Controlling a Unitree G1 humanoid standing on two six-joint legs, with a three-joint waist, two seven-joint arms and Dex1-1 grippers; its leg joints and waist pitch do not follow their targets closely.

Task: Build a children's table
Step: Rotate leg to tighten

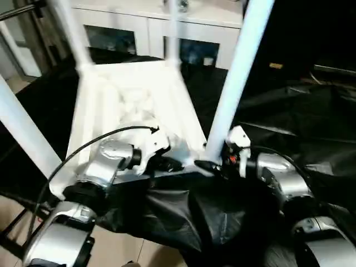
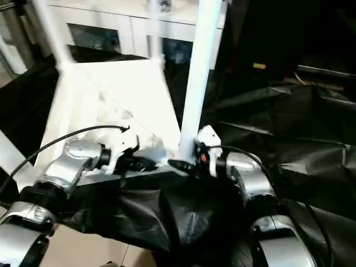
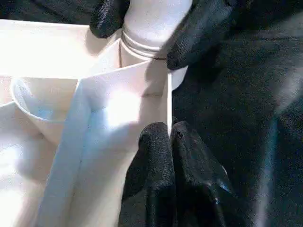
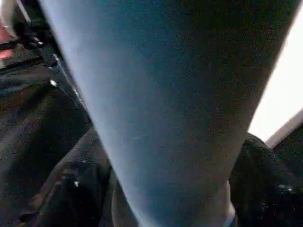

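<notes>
the tabletop (image 1: 133, 105) lies upside down on the black cloth (image 1: 289, 111), ribbed underside facing up, so the corner sockets are open to me. legs stand up from its corners, which suggests the build is near its end. the near right leg (image 1: 236, 72) rises from the corner closest to my right arm. my right gripper (image 3: 142, 28) is clamped around that leg's base just above the socket, i'd judge to seat or twist it home. my left gripper (image 3: 170, 156) has its two fingers pressed together on the thin edge wall of the tabletop beside that corner, probably to stop the top from sliding or turning while the leg goes in. the black cloth is creased and covers the whole work surface. behind stands a white cabinet (image 1: 161, 28) with glass doors.
</notes>
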